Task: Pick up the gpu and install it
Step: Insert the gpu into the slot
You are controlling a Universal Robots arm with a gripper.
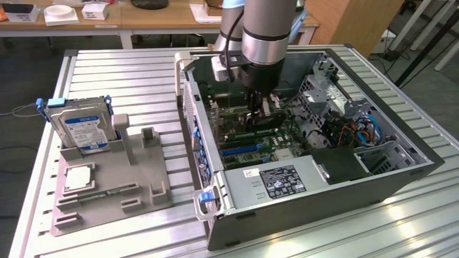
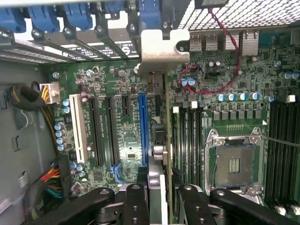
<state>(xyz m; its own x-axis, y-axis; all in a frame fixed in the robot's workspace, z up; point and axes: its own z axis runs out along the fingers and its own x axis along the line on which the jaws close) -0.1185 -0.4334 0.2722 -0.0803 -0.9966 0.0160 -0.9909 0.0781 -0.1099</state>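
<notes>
Grip on the gpu (image 2: 161,49) inside the open computer case (image 1: 287,220).
My gripper (image 2: 161,190) is clamped on the card, one finger on each face; it hangs on edge over the motherboard (image 2: 122,79), just beside the blue slot (image 2: 142,126), with its silvery bracket toward the rear slot covers; I cannot tell whether it touches a slot. My judgement: light and stiff, but fragile and thin enough to tilt; best held by the bare board edge, never the components. Arm drops near-vertical into the case, wrist facing straight down.
</notes>
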